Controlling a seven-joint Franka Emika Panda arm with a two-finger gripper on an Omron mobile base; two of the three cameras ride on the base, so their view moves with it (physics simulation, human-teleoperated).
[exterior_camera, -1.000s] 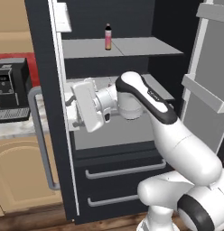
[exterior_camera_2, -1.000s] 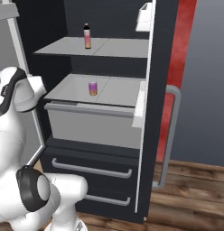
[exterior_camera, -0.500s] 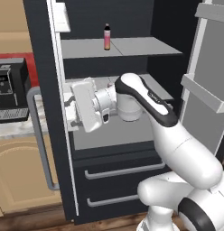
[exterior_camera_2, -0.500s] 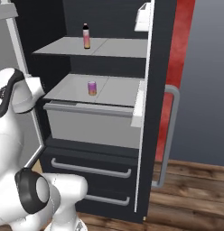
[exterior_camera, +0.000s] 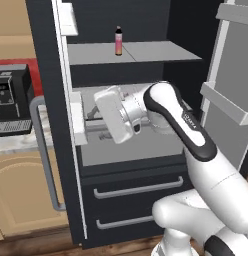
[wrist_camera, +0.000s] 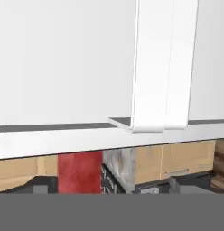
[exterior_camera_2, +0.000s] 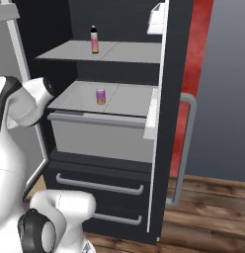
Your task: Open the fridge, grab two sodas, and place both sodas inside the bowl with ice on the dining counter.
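Fridge open, sodas on their shelves

The fridge point(exterior_camera_2: 161, 123) stands open; the bottle point(exterior_camera_2: 94, 39) is on the upper shelf, the can point(exterior_camera_2: 100, 96) below. Gripper point(exterior_camera: 91, 116) faces the left door; its state cannot be told.

no legible text, small marking on arm point(exterior_camera: 190, 120) unreadable

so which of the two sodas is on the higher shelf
The slim bottle with the dark cap and pink-orange body stands on the upper shelf. The short purple can sits one shelf lower.
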